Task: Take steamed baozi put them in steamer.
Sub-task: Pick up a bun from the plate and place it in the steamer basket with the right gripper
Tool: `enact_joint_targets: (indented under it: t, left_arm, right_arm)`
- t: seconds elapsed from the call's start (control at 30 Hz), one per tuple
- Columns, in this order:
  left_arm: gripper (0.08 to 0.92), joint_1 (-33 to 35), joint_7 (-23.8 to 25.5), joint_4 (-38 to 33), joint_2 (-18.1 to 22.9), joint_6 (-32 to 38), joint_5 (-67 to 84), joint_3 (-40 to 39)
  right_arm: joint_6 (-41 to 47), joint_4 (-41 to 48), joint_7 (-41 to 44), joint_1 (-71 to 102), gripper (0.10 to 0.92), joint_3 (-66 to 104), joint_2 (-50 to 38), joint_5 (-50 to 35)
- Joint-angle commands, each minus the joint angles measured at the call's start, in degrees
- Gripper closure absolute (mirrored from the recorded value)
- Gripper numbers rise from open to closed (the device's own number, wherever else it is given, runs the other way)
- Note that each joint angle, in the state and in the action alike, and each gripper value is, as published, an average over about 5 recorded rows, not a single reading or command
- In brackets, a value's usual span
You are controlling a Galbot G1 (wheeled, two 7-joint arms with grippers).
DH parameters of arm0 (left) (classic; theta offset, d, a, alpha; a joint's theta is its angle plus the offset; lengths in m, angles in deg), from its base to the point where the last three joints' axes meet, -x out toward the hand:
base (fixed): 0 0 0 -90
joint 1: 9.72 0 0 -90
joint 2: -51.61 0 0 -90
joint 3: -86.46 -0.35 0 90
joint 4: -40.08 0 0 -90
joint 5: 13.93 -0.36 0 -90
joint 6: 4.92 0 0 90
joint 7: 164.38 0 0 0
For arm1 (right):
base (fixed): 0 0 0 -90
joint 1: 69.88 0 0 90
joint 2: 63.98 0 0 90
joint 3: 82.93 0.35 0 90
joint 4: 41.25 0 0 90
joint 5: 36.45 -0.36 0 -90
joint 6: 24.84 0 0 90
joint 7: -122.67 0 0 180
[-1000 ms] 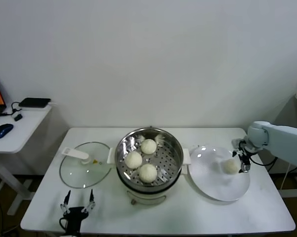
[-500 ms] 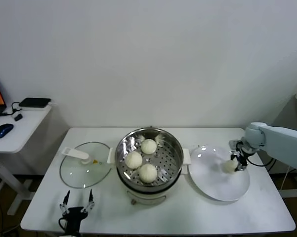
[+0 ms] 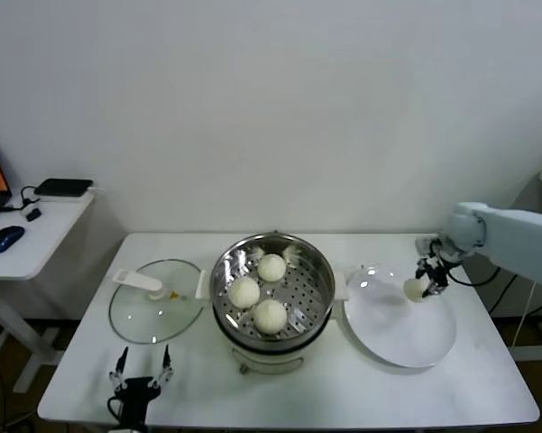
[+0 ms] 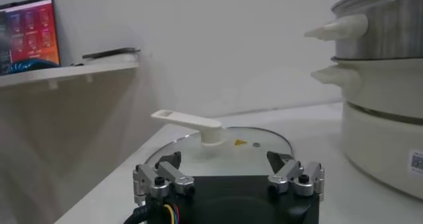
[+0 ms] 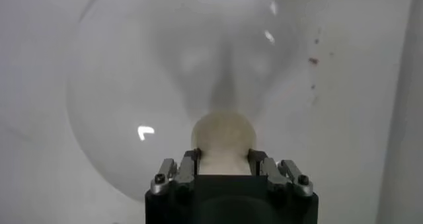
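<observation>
Item: fourth off-white round dough bun (image 3: 415, 289), clamped in right claw (image 3: 423, 282) above flat white plate (image 3: 392, 338), ready for carrying to shiny steel steamer (image 3: 316, 275). Left claw (image 3: 142, 369) parked, fingers apart.

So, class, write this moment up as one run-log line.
right gripper: shut on small round off-white baozi above flat white plate | shiny round steel steamer: three baozi inside | left gripper: open, parked

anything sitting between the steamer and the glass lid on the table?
Nothing. In the head view the table strip between the glass lid and the steamer is bare; only the steamer's white side handle juts toward the lid.
</observation>
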Motion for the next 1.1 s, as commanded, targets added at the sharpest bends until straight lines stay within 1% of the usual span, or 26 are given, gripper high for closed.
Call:
enact_joint_targets:
  t: [0.03, 0.27, 0.37, 0.47, 0.6, 0.83, 1.1]
  left_arm:
    - [0.177, 0.0, 0.0, -0.7, -0.1, -0.5, 0.0, -0.6]
    - [0.177, 0.1, 0.0, -1.5, -0.4, -0.7, 0.0, -1.2]
    - [0.177, 0.3, 0.1, -1.9, -0.5, -0.7, 0.0, -1.3]
    - [0.177, 0.4, 0.1, -2.1, -0.5, -0.6, 0.0, -1.3]
    - [0.177, 0.4, 0.1, -2.3, -0.4, -0.7, 0.0, -1.0]
    - [0.177, 0.2, 0.1, -2.4, 0.1, -1.0, 0.0, -0.6]
    - [0.177, -0.3, 0.1, -1.2, 0.3, -0.8, -0.1, -0.3]
  right_arm:
    - [2.2, -18.4, 1.9, -34.0, 0.507, -20.2, 5.1, -19.9]
    - [8.3, -29.8, -1.6, -39.5, 0.499, -16.6, 9.1, -31.5]
    - [10.4, -32.8, -3.4, -38.5, 0.495, -13.5, 10.7, -34.5]
    - [12.0, -33.9, -5.4, -35.6, 0.489, -10.5, 12.5, -35.8]
    - [13.1, -32.2, -7.5, -29.1, 0.469, -7.4, 14.6, -35.0]
    - [13.3, -25.3, -8.6, -17.8, 0.428, -4.9, 17.2, -30.2]
    - [13.0, -18.3, -9.3, -9.7, 0.423, -2.0, 22.0, -25.7]
